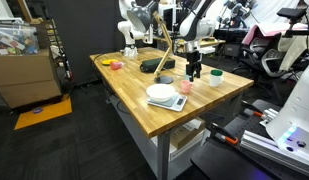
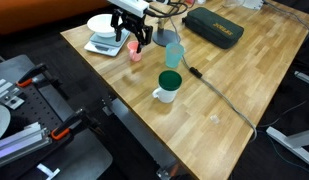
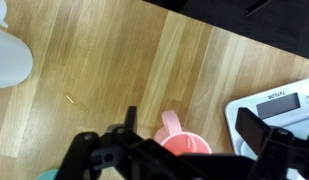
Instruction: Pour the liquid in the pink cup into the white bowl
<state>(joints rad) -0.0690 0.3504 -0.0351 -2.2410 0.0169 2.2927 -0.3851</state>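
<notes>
pale-pink cup [image 3: 185, 147], small and plain, below the hand [image 2: 132, 43], fingers wide apart

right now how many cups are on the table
3: the pink cup just below the gripper, a pale blue tumbler beside it, and a white-and-green mug nearer the camera.

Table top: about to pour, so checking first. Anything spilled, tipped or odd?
Nothing stands out. The pink cup stands upright under the open pincer, the white bowl sits level on the scale, and no spill shows on the table.
</notes>
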